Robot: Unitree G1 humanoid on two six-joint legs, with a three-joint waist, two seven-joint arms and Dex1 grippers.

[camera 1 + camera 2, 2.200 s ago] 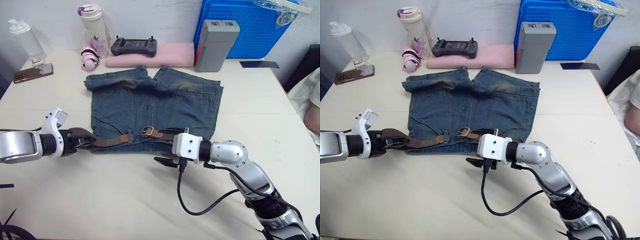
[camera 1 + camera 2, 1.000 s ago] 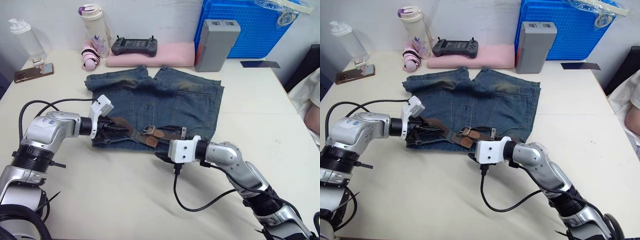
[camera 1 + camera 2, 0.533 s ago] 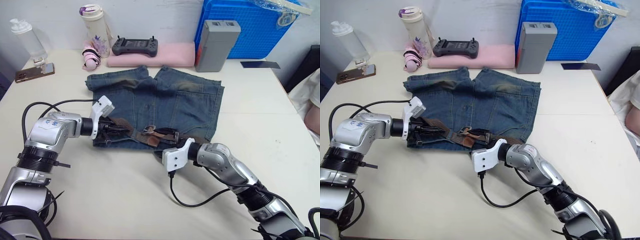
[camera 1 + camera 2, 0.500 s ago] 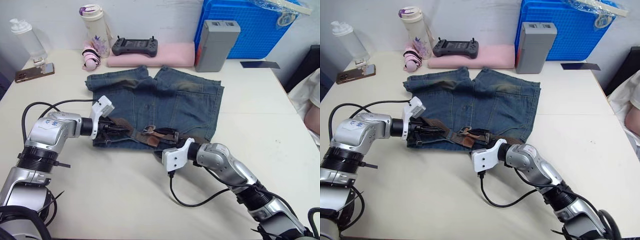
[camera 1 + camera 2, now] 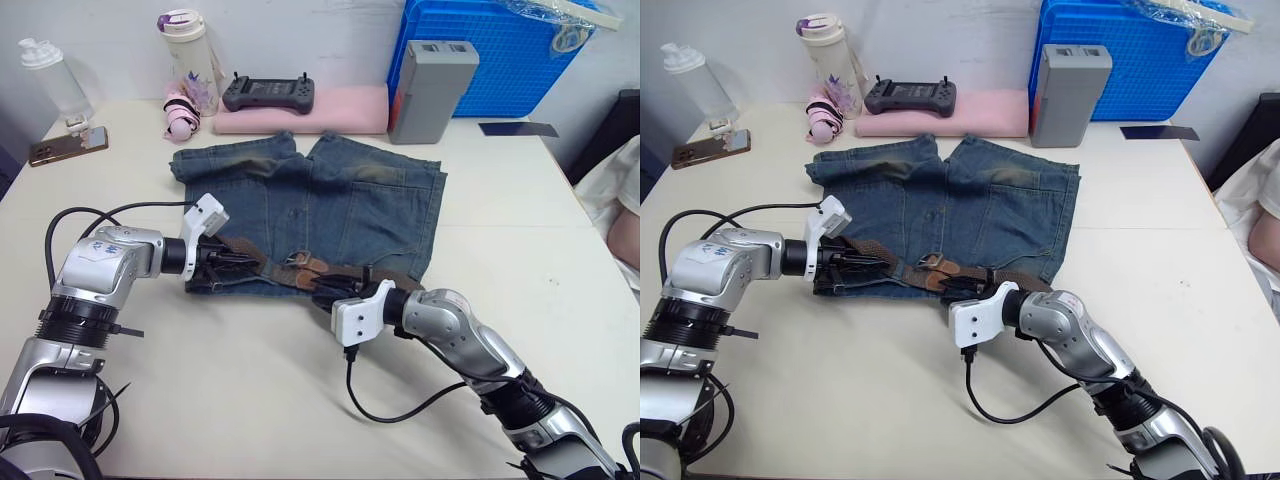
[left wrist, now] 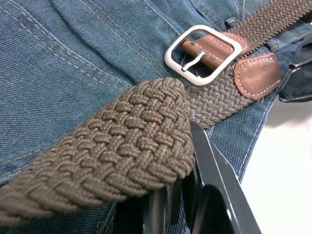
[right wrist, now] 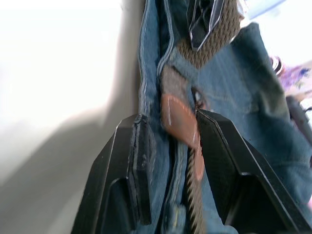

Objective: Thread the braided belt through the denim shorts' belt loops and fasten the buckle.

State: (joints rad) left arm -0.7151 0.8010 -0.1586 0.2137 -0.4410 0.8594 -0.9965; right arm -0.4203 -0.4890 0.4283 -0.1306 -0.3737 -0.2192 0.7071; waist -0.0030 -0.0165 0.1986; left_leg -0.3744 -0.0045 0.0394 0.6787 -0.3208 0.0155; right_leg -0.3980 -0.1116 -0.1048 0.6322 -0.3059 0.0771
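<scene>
**Denim shorts, belt along waistband**

Denim shorts lie flat on counter. Braided belt runs w/ waistband, buckle near middle. L pincer clamped on belt strap; R pincer partly open, straddling waistband edge & tan tip.

A lab or test room: a plain table holds a handheld controller, a phone, bottles, a blue crate and a grey box.
</scene>
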